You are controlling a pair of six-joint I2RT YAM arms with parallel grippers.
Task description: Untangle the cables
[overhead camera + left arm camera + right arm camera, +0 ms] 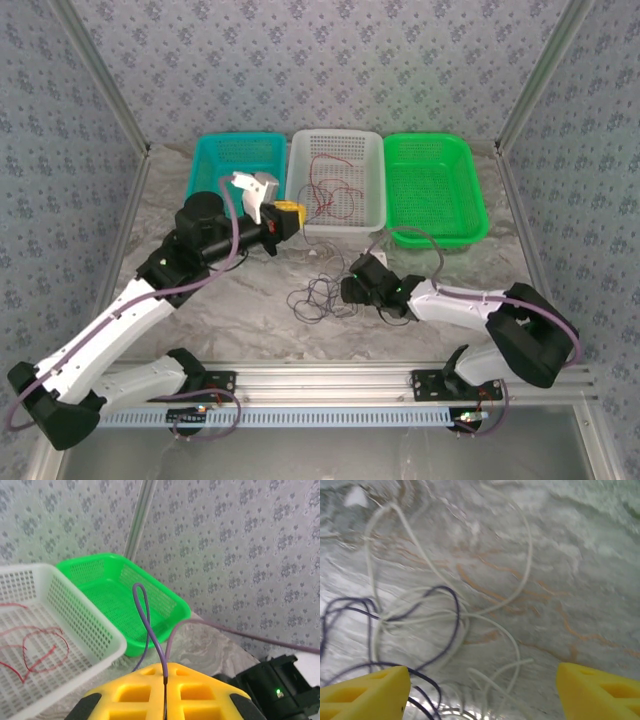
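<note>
Three baskets line the far side of the table [250, 310] from above: a teal basket [240, 137], a white basket [335, 135] and a green basket [428, 138]. The red cable [325, 190] lies in the white one. The black cable [318, 297] is tangled on the table, just beside the right hand [350, 290]. The left hand [290, 215] is at the white basket's near left corner.

Left wrist: its yellow fingers [132, 692] are pressed together, holding a dark cable.

Right wrist: the fingers [365, 690] are spread wide and grip nothing, above the looping white cable [520, 545] and the black one.
</note>
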